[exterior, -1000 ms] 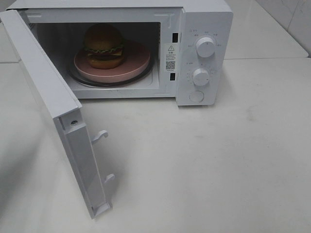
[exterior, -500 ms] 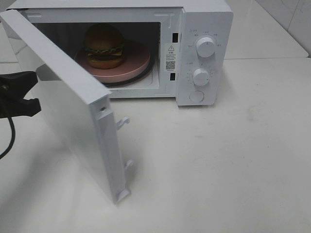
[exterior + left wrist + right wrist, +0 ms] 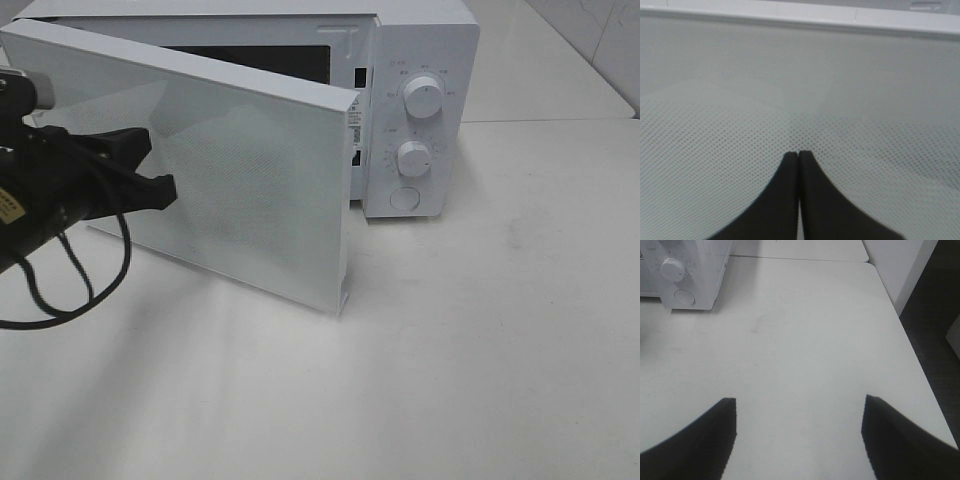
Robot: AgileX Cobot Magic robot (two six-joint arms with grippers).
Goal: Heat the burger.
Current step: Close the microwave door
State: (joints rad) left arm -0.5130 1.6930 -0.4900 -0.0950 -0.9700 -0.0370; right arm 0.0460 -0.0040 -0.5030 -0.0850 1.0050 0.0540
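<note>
White laminate tabletop (image 3: 470, 360) is filling the near half of the exterior frame. The right gripper (image 3: 799, 401) is hovering over it with its jaws standing wide apart and nothing between them. It is not showing in the exterior frame.

Middle left of frame: the left gripper (image 3: 160, 165) is reaching in, with a black cable (image 3: 60, 295) looping below it. Its jaws are shut tight together and holding nothing. The wrist view shows the closed tips lying against the dotted mesh window (image 3: 865, 150) of the door, touching it as far as I can judge.

The door (image 3: 260, 200) is standing part-shut, hinged at the upper left of the frame. Its long axis is running from there down to its free edge (image 3: 345, 200) near frame centre. That edge is standing off the microwave oven (image 3: 430, 35), just short of the control panel, and is not yet latched.

Farther back, the upper knob (image 3: 424, 98), lower knob (image 3: 413, 158) and round button (image 3: 404, 198) are sitting on the panel, right of the door edge.

Burger: not showing in any view, since the door is covering the cavity mouth. Judgement only: it is lying inside, behind the panel, beyond the left jaws along the push line.

Governing relation: the contact point is sitting on the hinge half of the door, so a push toward the upper right is working on a short lever. The left arm is nearer by far. The right is well apart, though probably better placed for the knobs.
</note>
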